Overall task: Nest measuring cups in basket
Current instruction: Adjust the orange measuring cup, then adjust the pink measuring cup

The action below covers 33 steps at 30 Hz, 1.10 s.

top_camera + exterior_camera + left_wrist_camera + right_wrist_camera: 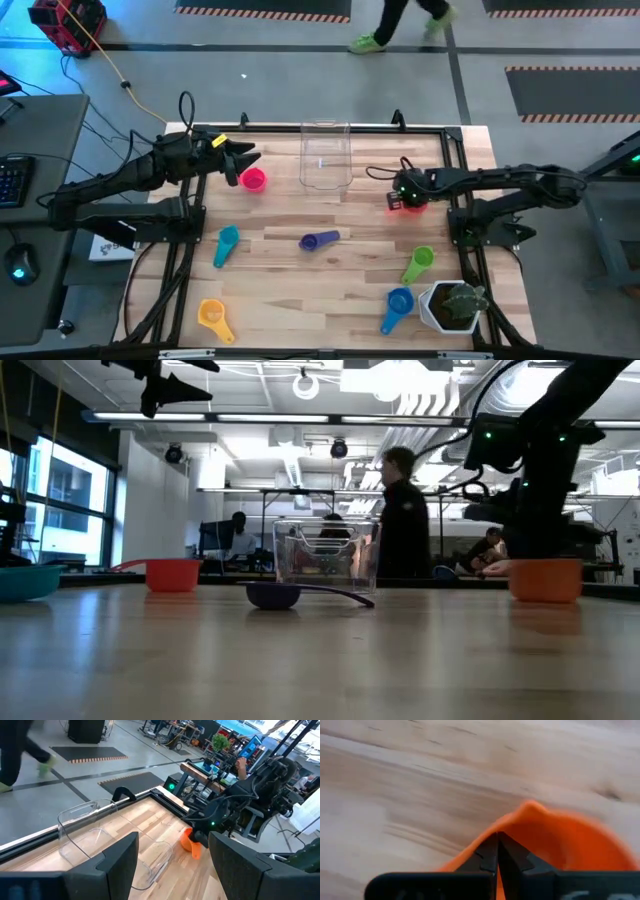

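My right gripper (405,190) points steeply down at the right of the table, shut on an orange measuring cup (560,845). That cup stands on the wood (545,582). My left gripper (172,870) hangs open in the air at the far left, above a pink cup (254,180) and touching nothing. The clear basket (326,155) stands at the far middle, between the two arms. Teal (226,245), purple (320,240), green (418,262), blue (397,305) and yellow (213,317) cups lie loose on the table. My right gripper has its two fingers (487,855) closed together on the orange cup's rim (520,815); the thin wall runs off to both sides of the tips. The fingers come from above, slanting down. The cup sits upright, its base on the table.
A white pot with a green plant (455,305) stands at the near right corner, beside the blue cup. Bare wood lies between the basket and the row of loose cups. A person walks past beyond the table's far edge (400,25).
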Each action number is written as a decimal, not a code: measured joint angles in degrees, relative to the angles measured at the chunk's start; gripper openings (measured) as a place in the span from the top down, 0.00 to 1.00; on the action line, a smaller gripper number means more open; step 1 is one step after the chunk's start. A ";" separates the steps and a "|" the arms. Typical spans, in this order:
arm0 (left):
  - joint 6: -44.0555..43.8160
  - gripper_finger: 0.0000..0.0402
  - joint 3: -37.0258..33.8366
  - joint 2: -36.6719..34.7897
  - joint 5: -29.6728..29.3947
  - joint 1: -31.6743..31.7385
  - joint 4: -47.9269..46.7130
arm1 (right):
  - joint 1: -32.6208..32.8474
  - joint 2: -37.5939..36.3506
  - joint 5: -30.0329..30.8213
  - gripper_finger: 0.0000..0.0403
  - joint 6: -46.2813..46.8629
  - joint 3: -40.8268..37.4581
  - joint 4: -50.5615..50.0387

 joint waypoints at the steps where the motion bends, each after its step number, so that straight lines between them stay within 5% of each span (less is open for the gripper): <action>1: 0.00 0.42 0.00 0.00 0.00 0.00 0.00 | -0.14 0.37 -0.50 1.00 -1.46 0.00 2.19; 13: -0.59 0.42 0.00 0.00 -0.07 0.00 0.00 | -0.33 1.00 -3.83 1.00 -3.49 0.20 13.42; 24: -2.49 0.42 0.02 0.19 -0.89 0.02 -0.21 | -2.56 -1.52 1.98 1.00 -12.46 14.84 -11.78; 33: -2.88 0.42 9.32 15.12 1.32 12.85 -30.61 | -4.08 -3.28 4.01 1.00 -15.78 23.52 -16.08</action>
